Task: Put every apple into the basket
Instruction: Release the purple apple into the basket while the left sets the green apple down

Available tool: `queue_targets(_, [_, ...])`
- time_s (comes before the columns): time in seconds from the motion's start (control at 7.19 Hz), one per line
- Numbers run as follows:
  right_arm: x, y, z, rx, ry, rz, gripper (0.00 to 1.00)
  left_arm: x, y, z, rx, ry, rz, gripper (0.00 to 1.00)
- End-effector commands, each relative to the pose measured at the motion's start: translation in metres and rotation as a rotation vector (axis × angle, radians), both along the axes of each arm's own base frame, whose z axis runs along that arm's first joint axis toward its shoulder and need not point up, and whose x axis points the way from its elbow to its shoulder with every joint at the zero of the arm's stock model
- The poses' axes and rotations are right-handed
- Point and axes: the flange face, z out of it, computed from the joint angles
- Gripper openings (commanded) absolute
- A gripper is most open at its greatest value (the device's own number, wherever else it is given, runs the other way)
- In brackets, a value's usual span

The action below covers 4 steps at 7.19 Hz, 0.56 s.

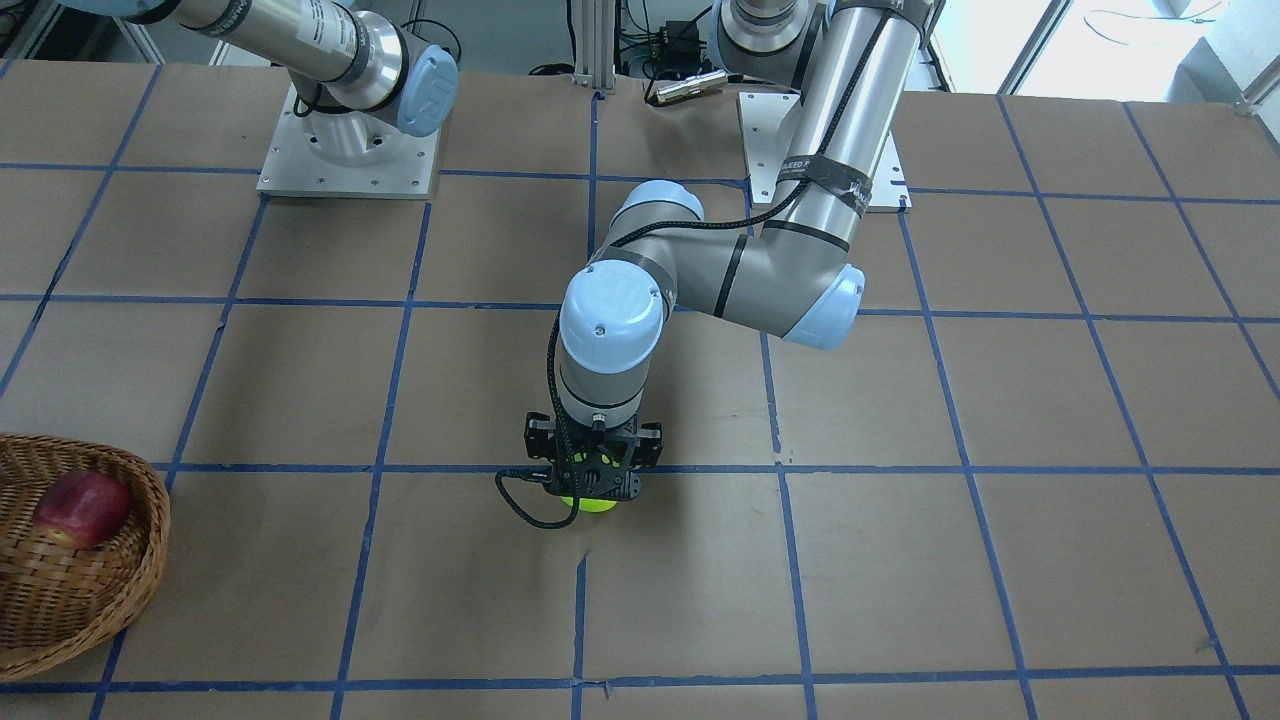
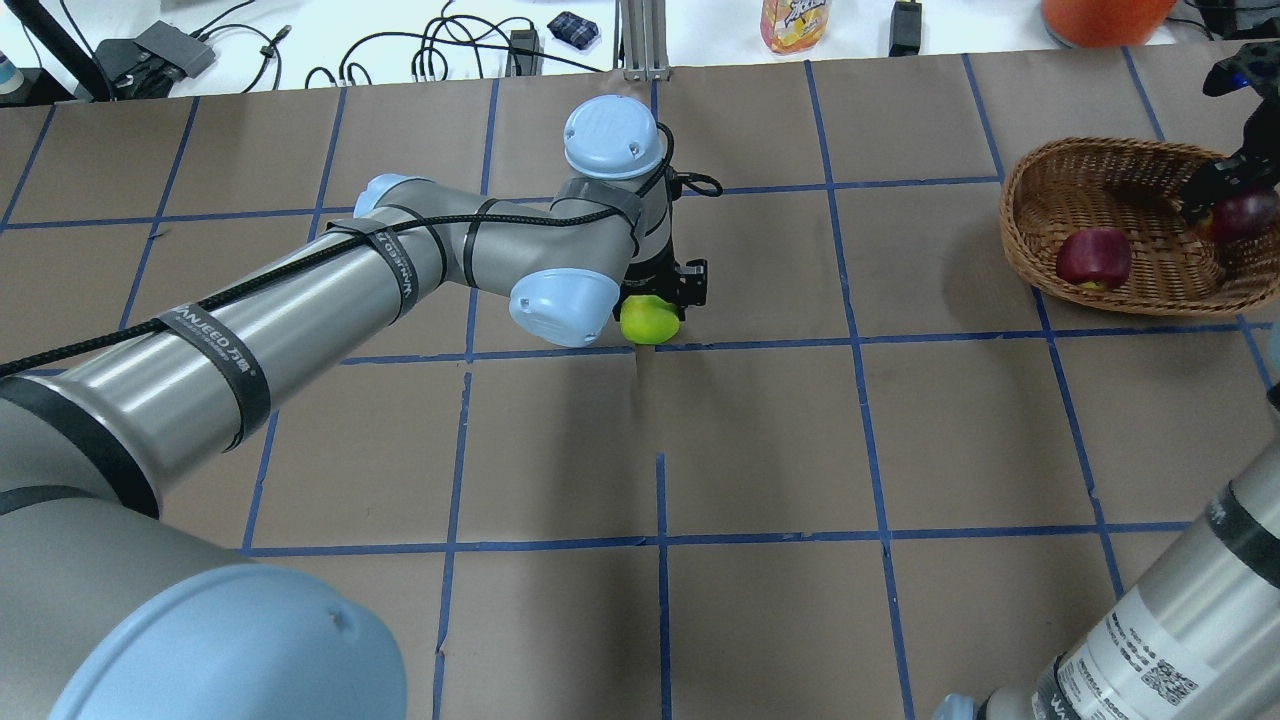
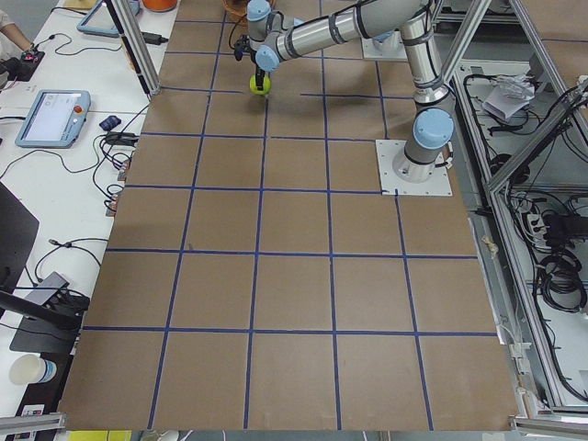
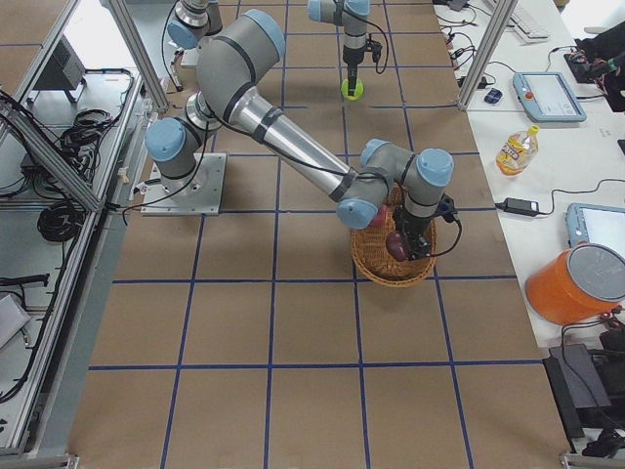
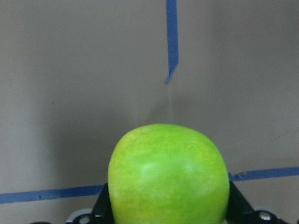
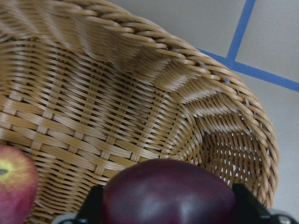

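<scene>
A bright lime green apple sits near the table's middle, by a blue tape line. My left gripper stands upright over it, and in the left wrist view its fingers press both sides of this apple. The brown wicker basket stands at the far right. A red apple with a yellowish patch lies inside it. My right gripper is opening around the dark maroon apple over the basket's right end, just above the weave.
A drink bottle, an orange bucket and cables lie beyond the table's far edge. The arm base plates stand on the robot's side. The basket sits well away from the table's corners.
</scene>
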Motion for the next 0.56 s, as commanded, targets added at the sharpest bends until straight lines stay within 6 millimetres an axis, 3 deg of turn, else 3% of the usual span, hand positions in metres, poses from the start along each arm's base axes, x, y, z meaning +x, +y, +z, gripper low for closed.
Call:
queue_targets(0.0, [0.005,-0.001,0.006,0.011,-0.004,-0.019,1.00,-0.005,-0.001,0.014,-0.026,0.010,-0.005,1.00])
queue_targets(0.14, [0.010,0.004,0.026,0.025,0.015,-0.023,1.00,0.002,-0.005,0.040,-0.064,0.024,-0.006,1.00])
queue_targets(0.42, [0.077,0.010,0.089,0.050,0.004,-0.064,1.00,0.048,-0.023,0.116,-0.077,0.031,0.024,1.00])
